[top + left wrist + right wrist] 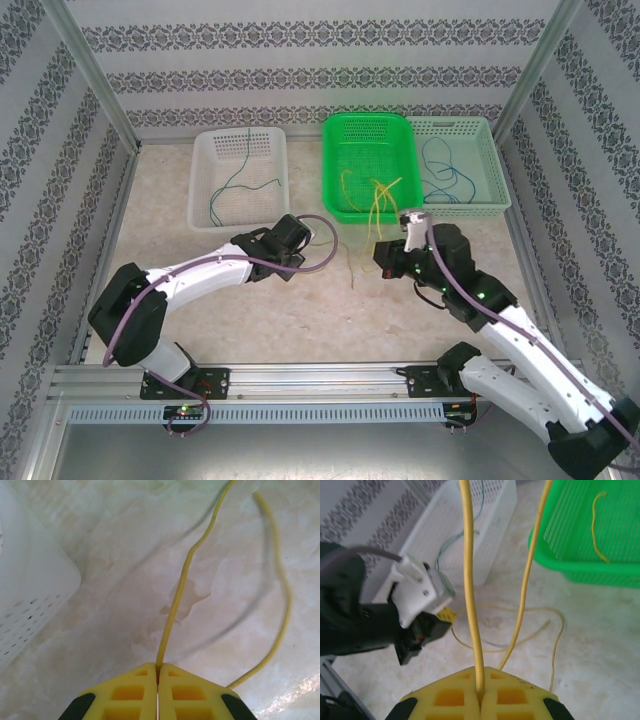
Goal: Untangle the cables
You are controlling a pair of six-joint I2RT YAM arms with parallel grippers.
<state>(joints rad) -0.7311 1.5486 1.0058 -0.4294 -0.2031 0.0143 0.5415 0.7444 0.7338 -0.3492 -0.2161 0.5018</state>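
Note:
A short yellow cable lies in the green basket [330, 170], and more yellow cable lies on the table. My left gripper [158, 667] is shut on a yellow cable [175, 600] that runs away over the table, with another strand [285, 590] curving beside it. From above, the left gripper [312, 252] sits just in front of the front right corner of the white basket [200, 180]. My right gripper [480, 695] is shut on a yellow cable [470, 580] rising straight up; a second strand [530, 565] rises next to it. From above, the right gripper [376, 245] hangs in front of the green basket.
The white basket holds a green-blue cable [240, 175]. A pale basket [495, 160] at the back right holds a blue cable [445, 175]. A loose yellow loop [555, 625] lies on the table between the grippers. Patterned walls and metal posts ring the table.

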